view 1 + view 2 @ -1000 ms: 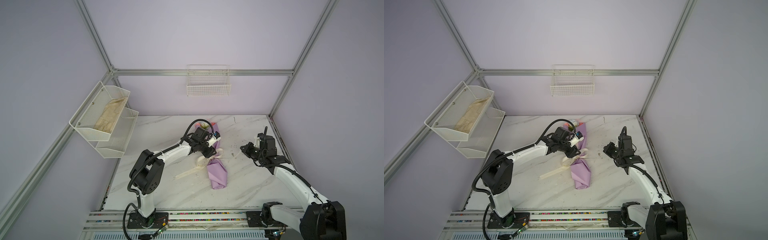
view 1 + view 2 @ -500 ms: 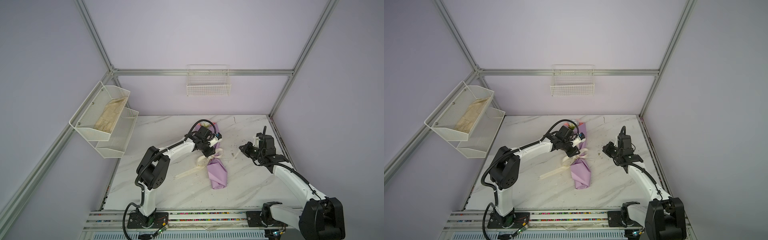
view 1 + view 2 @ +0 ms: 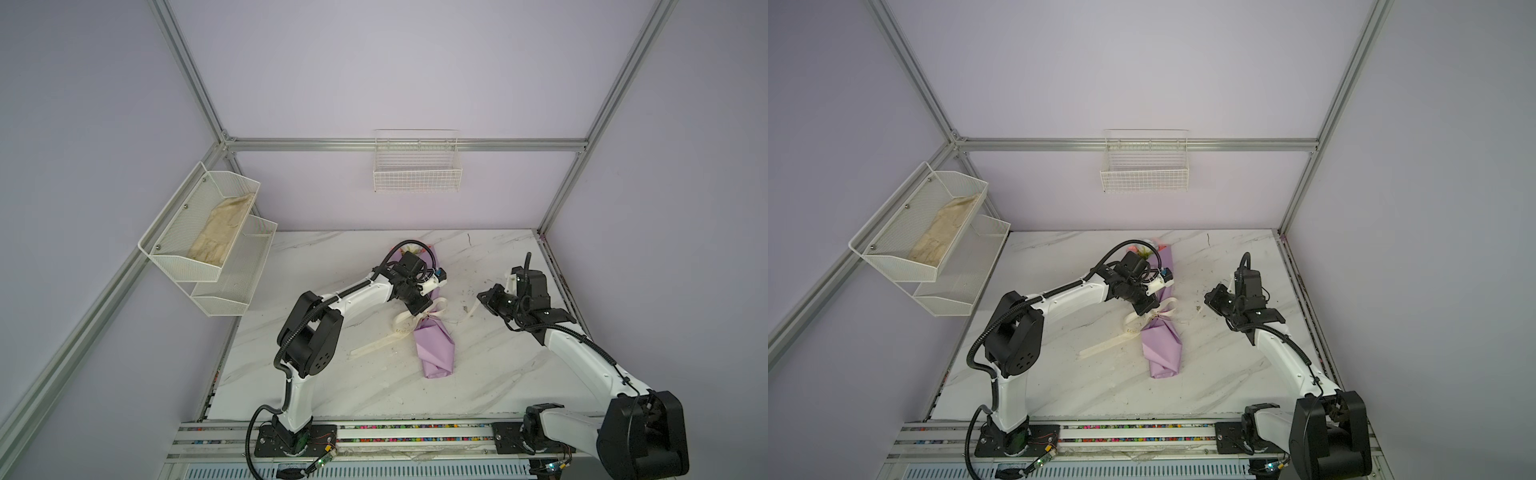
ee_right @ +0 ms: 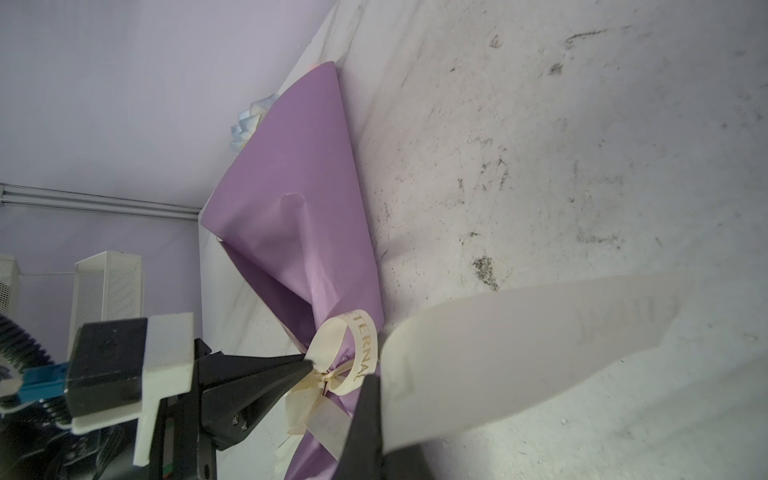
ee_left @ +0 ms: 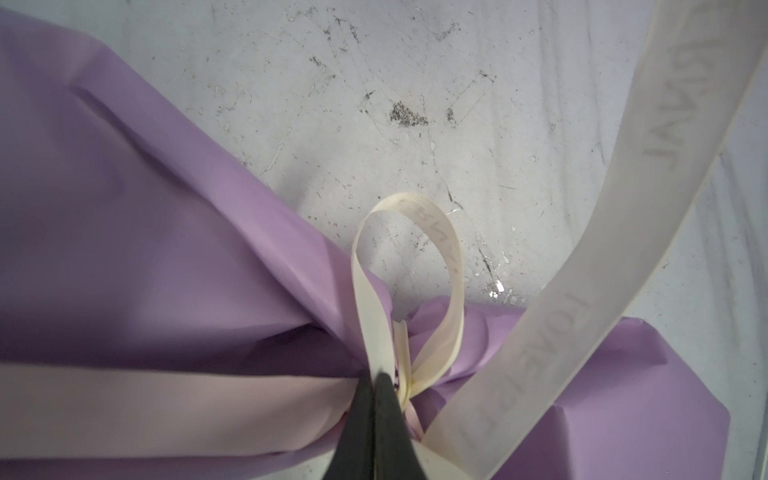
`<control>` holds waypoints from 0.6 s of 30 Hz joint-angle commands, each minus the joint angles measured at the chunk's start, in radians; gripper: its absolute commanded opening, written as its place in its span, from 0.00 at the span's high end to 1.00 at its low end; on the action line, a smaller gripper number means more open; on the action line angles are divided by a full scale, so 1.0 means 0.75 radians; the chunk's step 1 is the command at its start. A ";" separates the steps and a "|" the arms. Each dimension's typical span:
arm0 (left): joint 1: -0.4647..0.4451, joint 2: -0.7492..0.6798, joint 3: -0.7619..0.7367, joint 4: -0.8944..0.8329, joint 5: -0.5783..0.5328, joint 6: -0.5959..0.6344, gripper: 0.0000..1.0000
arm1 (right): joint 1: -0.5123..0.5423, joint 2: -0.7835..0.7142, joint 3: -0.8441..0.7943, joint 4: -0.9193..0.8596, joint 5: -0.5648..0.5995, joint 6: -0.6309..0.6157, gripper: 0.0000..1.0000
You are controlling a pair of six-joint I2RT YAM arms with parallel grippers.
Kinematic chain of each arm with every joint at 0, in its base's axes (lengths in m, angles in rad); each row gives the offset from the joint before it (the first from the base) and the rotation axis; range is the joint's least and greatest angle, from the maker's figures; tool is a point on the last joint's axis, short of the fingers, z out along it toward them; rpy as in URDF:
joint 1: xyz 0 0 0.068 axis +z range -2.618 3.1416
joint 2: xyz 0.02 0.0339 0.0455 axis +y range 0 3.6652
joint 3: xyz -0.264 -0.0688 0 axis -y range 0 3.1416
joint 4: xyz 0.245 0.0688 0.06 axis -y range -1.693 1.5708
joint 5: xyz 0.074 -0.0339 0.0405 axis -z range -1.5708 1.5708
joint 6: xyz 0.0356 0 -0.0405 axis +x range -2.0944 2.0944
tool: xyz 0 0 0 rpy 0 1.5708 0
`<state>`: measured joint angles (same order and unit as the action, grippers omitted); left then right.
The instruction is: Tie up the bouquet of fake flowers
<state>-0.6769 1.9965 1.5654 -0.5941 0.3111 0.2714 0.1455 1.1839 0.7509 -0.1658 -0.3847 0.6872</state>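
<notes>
At the middle of the counter (image 3: 332,386), the bouquet (image 3: 434,349) lies flat, its blooms toward the back wall.
Left jaws clench the cream ribbon (image 5: 582,291) at its knot — right jaws pinch its tail.

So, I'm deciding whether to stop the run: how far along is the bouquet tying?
Done: the cream ribbon is wrapped and knotted round the neck of the bouquet, with a loop standing. In hand: the left gripper is shut on the ribbon at the knot, the right gripper shut on its free tail. Left: probably a snug pull, then both let go.
</notes>
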 commanded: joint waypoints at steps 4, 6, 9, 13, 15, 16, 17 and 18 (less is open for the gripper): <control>-0.008 -0.106 0.079 -0.014 0.046 -0.007 1.00 | -0.004 0.003 0.037 0.027 0.002 0.013 1.00; -0.008 -0.129 0.059 -0.009 0.042 -0.014 1.00 | -0.005 0.011 0.047 0.032 -0.007 0.014 1.00; -0.007 -0.163 0.023 0.002 0.037 -0.030 1.00 | -0.004 0.029 0.064 0.038 -0.023 0.025 1.00; -0.008 -0.206 -0.044 0.055 0.059 -0.066 1.00 | -0.005 0.045 0.088 0.058 -0.052 0.043 1.00; -0.008 -0.223 -0.071 0.080 0.073 -0.090 1.00 | -0.004 0.049 0.108 0.067 -0.058 0.052 1.00; -0.008 -0.233 -0.082 0.094 0.076 -0.109 1.00 | -0.005 0.053 0.120 0.071 -0.061 0.054 1.00; -0.008 -0.243 -0.096 0.107 0.077 -0.122 1.00 | -0.007 0.059 0.131 0.073 -0.061 0.053 1.00; -0.008 -0.257 -0.111 0.121 0.080 -0.134 1.00 | -0.007 0.067 0.140 0.077 -0.062 0.060 1.00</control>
<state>-0.6773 1.8534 1.5345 -0.5556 0.3386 0.2199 0.1452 1.2232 0.8169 -0.1440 -0.4168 0.7151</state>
